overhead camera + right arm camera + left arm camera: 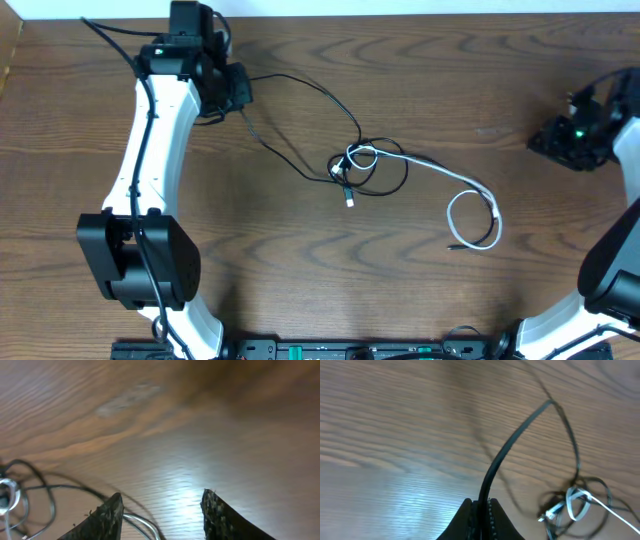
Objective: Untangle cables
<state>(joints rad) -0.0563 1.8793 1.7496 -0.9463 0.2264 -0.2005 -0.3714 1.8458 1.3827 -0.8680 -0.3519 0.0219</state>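
Note:
The black cable [310,90] runs from my left gripper [240,92] at the back left to a knot [355,165] mid-table. There it loops round the white cable [440,168], which trails right and ends in a coil [475,220]. In the left wrist view my left gripper [482,505] is shut on the black cable [515,440], with the white cable [577,497] in the knot at the lower right. My right gripper [545,142] is at the far right, well away from the coil. In the right wrist view my right gripper [162,497] is open and holds nothing; the white cable [142,522] passes below its left finger.
The brown wooden table [300,260] fills the view. Thicker black wires [110,35] run along my left arm at the back left. The arm bases stand along the front edge [330,350].

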